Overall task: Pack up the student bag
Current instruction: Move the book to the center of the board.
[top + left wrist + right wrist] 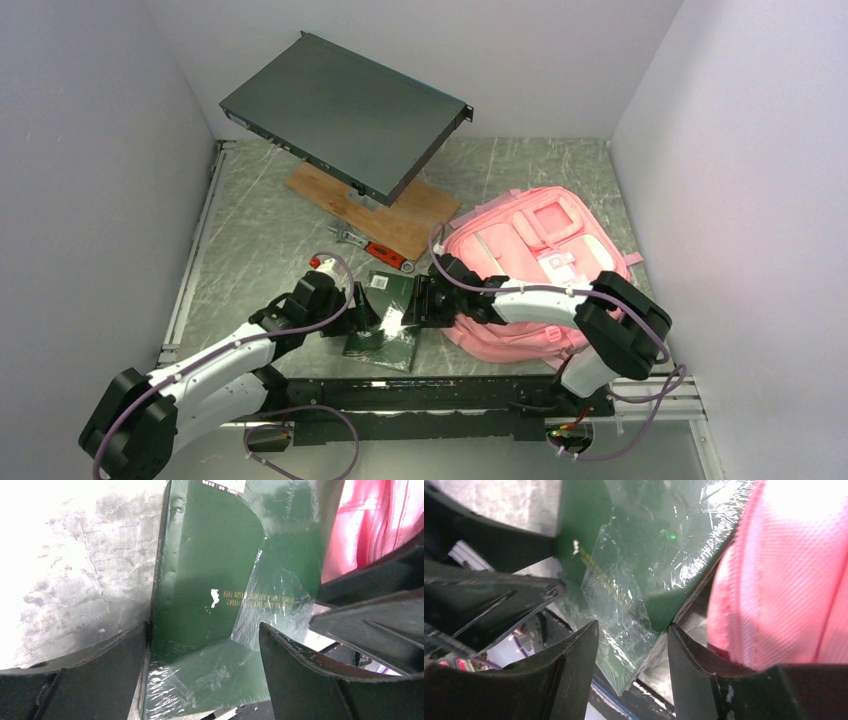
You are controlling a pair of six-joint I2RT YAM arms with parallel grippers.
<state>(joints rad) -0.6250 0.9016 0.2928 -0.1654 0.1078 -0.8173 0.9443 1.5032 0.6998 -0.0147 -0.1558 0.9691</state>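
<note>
The right end effector (415, 302) and left end effector (372, 305), both parted, straddled the green book (382, 345); the student bag (540, 250) lay at 3 o'clock.

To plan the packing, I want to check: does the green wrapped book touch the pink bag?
Cannot tell: right wrist view shows book beside bag, boundary in shadow.

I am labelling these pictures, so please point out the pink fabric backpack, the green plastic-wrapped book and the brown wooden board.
Pink fabric backpack (532, 252): top view, middle of its front face.
Green plastic-wrapped book (383, 347): top view, near part of its cover.
Brown wooden board (420, 216): top view, bare right part.
</note>
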